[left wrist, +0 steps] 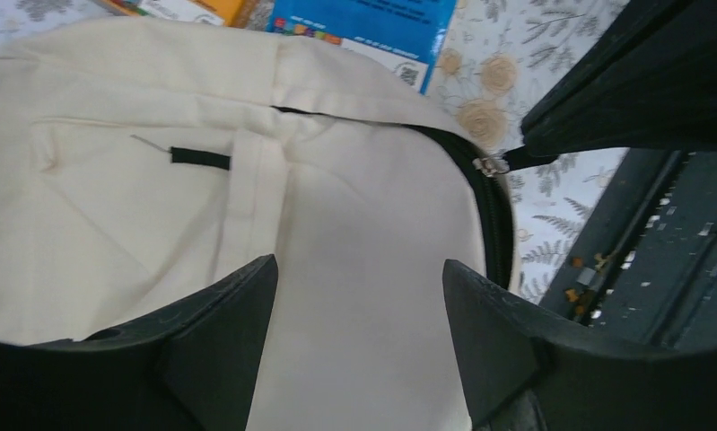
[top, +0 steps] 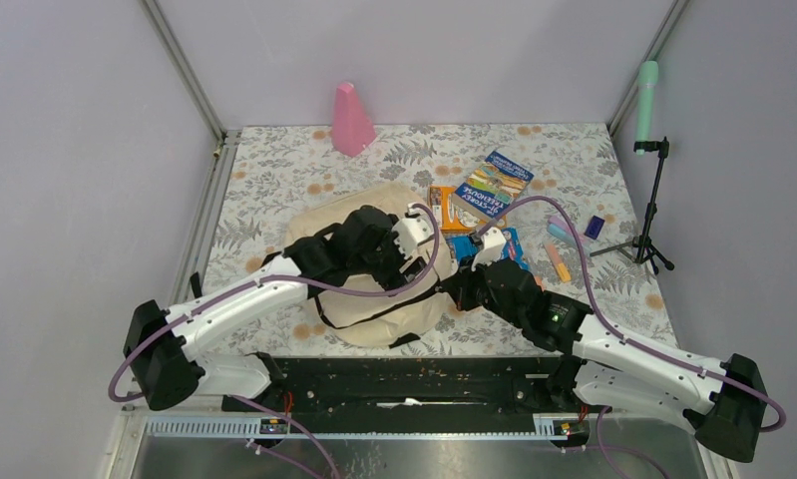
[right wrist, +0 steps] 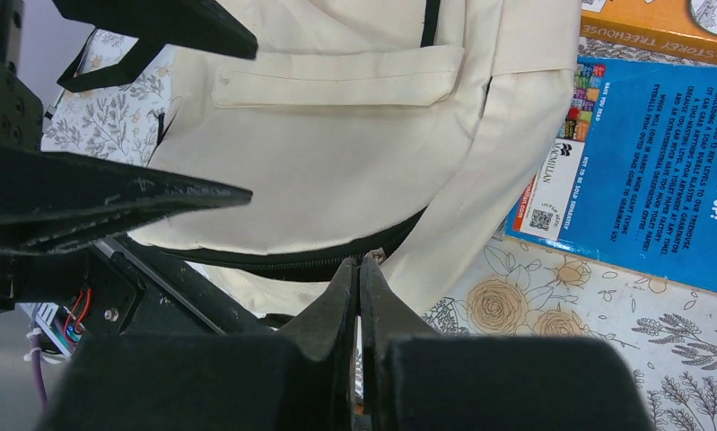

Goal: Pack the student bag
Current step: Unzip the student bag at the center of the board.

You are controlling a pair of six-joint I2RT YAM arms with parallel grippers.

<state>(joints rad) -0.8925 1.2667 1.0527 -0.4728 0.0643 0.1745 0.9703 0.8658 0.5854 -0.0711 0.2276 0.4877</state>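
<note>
Top external view: bag [top: 374, 317] lies flat by the near edge, left of centre. Right gripper [right wrist: 359, 269], reaching in low from the right, is pinched tight on the zip pull [left wrist: 487, 166]. Left gripper [left wrist: 359, 269] hovers over the cloth, jaws wide, holding nothing. Risk: with no fabric pinned, a tug may drag the bag or slip the pull. Books [top: 489, 185] lie just beyond, toward the far edge

- And there's the student bag [left wrist: 363, 233], plain cream all over, with a black zipper line [left wrist: 496, 220] curving across it.
- Table cover [top: 274, 170]: pale, printed with grey ferns and tan roses.
- Cone [top: 352, 120], solid pink.
- Book [right wrist: 660, 171], bright blue with white lettering.
- Book [right wrist: 668, 22], orange.
</note>
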